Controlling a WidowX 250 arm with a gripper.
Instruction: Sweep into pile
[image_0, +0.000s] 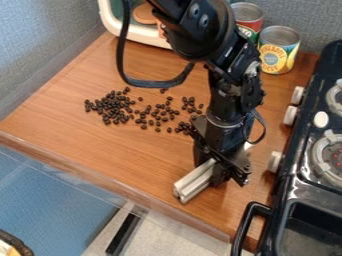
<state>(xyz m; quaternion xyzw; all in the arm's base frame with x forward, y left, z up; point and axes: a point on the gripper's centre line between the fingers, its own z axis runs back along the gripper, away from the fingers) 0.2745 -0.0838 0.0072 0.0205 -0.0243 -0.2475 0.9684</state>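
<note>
Wooden counter (80, 145); gripper (212, 168) clamped on pale bar (192, 185).
Dark beans (115, 107) scattered beside arm; cans (278, 49) behind, stove (304, 184) bounding right.

Dark brown beans (112, 107), orange-brown wood counter (87, 145)

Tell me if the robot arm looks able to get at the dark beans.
Likely yes: the dark beans lie loose on the wooden counter, close beside the gripper with its pale bar, and nothing seems to stand between.
</note>
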